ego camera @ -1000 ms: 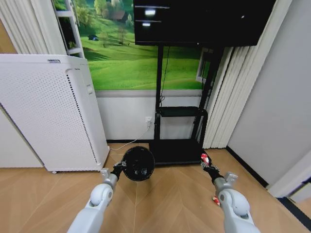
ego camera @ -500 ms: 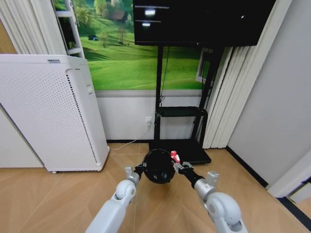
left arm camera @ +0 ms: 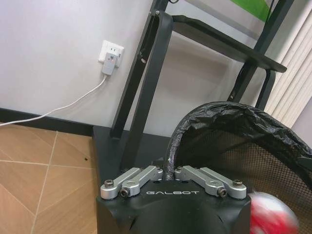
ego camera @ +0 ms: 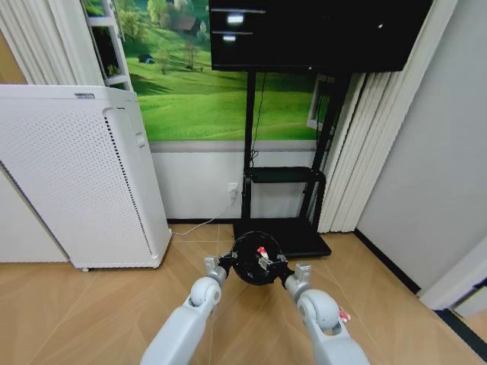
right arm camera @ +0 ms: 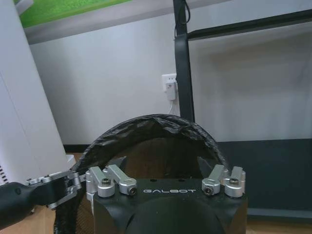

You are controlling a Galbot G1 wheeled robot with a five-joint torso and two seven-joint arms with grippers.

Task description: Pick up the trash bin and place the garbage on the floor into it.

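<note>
Trash bin (ego camera: 255,260): round black wire mesh, crinkled black liner folded over the rim, held above the herringbone wood floor (ego camera: 91,304) in front of the black TV stand base (ego camera: 293,237). It's roughly upright, mouth facing up toward the head camera.

Left gripper (ego camera: 227,262) has its jaws pinched tight on the near-left rim; the left wrist view shows the fingers (left arm camera: 146,176) closed around the lined edge.

Right gripper (ego camera: 270,262) sits at the mouth with fingers (right arm camera: 119,178) spread apart. A red-and-white wrapper (ego camera: 262,254) is right at its tips; can't tell if it's gripped.

Another red-and-white wrapper (ego camera: 343,315) lies on the floor, near right.
</note>
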